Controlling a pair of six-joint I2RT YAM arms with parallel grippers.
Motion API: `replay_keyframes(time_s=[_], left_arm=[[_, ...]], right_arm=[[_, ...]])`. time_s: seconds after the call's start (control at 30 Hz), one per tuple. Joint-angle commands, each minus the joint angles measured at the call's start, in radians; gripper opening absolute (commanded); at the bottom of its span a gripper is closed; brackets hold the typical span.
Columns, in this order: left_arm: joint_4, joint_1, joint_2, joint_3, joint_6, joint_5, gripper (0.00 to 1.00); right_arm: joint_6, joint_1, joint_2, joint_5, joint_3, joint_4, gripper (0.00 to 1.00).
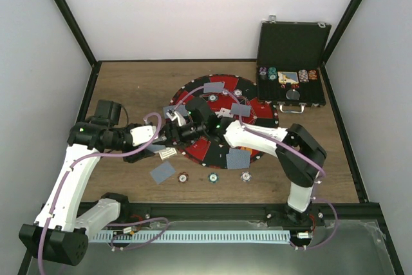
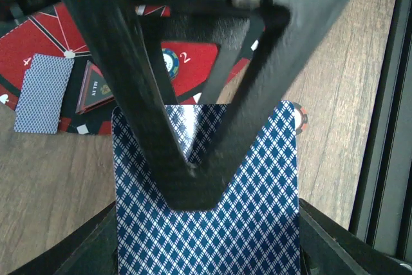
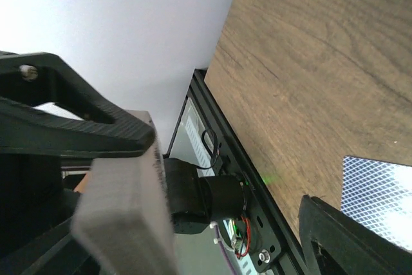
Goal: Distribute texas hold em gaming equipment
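Note:
My left gripper (image 2: 196, 188) is shut on a single blue-backed playing card (image 2: 257, 210), held by its side edges; in the top view the card (image 1: 167, 152) hangs over the mat's left edge. Just beyond it, over the mat, my right gripper (image 1: 190, 118) stands open. In its own view a blurred grey block (image 3: 122, 204) lies against one finger (image 3: 77, 130), nothing gripped. Dealt cards lie face down on the mat (image 1: 214, 86) (image 1: 240, 109) (image 1: 237, 158) and on the table (image 1: 162, 172). Three poker chips (image 1: 183, 176) (image 1: 213, 177) (image 1: 245, 176) line the near side.
The round red-and-black mat (image 1: 257, 104) covers the table's middle. A black hinged case (image 1: 293, 43) stands open at the back right with chips in it. A black triangular marker (image 2: 93, 88) and a chip (image 2: 170, 62) rest on the mat. Black frame rails edge the table.

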Motion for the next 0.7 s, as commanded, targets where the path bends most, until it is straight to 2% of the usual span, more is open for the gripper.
replay_keyframes(time_s=[0.0, 0.23, 0.4, 0.57, 0.67], left_arm=[[-0.008, 0.001, -0.007, 0.032, 0.007, 0.035, 0.05], [-0.009, 0.002, -0.008, 0.03, 0.008, 0.032, 0.05], [-0.01, 0.002, -0.01, 0.031, 0.011, 0.029, 0.04], [-0.01, 0.002, -0.006, 0.035, 0.012, 0.029, 0.04], [-0.01, 0.001, -0.005, 0.035, 0.013, 0.031, 0.05]], right_arm=[[0.03, 0.028, 0.055, -0.042, 0.07, 0.055, 0.77], [0.056, 0.039, 0.138, -0.086, 0.118, 0.086, 0.76], [0.065, 0.006, 0.127, -0.07, 0.08, 0.082, 0.71], [0.069, -0.067, 0.063, -0.034, -0.038, 0.093, 0.63], [0.063, -0.089, 0.034, -0.021, -0.088, 0.081, 0.54]])
